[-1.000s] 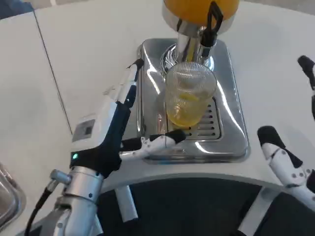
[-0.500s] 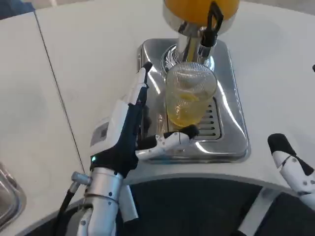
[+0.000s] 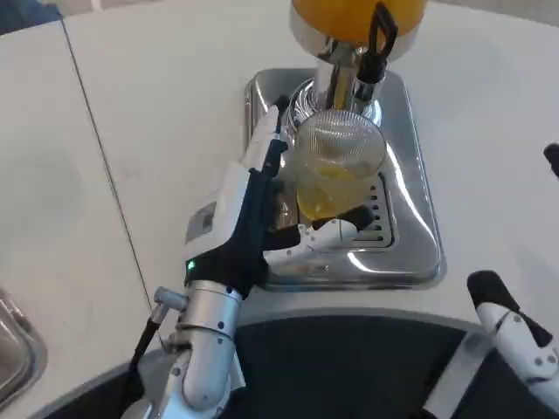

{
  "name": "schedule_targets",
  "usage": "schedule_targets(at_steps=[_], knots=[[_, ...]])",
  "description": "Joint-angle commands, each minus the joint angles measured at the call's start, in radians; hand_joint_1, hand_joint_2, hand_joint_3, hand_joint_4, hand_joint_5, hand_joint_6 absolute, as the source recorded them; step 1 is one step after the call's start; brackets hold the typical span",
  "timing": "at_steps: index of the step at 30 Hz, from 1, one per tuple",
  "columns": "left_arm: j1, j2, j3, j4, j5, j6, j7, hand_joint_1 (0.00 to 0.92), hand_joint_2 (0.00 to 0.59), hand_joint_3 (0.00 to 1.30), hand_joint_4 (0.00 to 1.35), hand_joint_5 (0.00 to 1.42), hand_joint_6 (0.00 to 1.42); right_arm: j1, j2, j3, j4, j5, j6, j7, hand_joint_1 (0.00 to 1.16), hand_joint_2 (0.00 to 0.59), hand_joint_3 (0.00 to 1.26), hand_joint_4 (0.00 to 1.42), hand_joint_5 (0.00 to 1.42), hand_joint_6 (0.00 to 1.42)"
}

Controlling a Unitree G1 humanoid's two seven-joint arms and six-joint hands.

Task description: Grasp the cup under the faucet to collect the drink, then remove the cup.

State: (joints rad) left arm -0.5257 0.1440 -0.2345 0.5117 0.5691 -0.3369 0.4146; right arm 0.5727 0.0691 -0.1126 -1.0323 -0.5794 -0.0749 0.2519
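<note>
Cup [image 3: 336, 170] stands between the left robot hand [image 3: 279, 196] fingers.

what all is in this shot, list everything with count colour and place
cup: one, clear ribbed, orange drink in the bottom, on the tray under the faucet
faucet: one, black lever, above the cup
dispenser: one, orange tank, top centre
tray: two, shiny silver, one with slotted grille, table centre, the other at the left edge
table: one, white
left hand: one, white and black, around the cup's left side
right hand: one, white and black, bottom right, apart from the tray
</note>
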Motion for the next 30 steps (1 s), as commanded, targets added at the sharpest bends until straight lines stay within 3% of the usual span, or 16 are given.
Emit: schedule_targets(at_steps=[1,14,30], knots=[[-0.024,-0.008,-0.019,0.041,0.010,-0.022,0.030,0.410,0.043,0.00,0.00,0.22,0.23,0.035,0.012,-0.018,-0.015,0.018,-0.029,0.002,0.43,0.411,0.00,0.00,0.00,0.00],[-0.109,-0.039,-0.037,0.180,0.012,-0.016,0.135,0.429,0.042,0.00,0.01,0.35,0.39,-0.054,0.043,0.026,-0.015,-0.036,0.045,0.054,0.41,0.399,0.00,0.00,0.00,0.00],[-0.124,-0.067,-0.099,0.236,0.040,-0.022,0.215,0.429,0.042,0.07,0.12,0.49,0.57,-0.105,0.049,0.021,-0.015,-0.052,0.110,0.089,0.42,0.404,0.00,0.00,0.00,0.00]])
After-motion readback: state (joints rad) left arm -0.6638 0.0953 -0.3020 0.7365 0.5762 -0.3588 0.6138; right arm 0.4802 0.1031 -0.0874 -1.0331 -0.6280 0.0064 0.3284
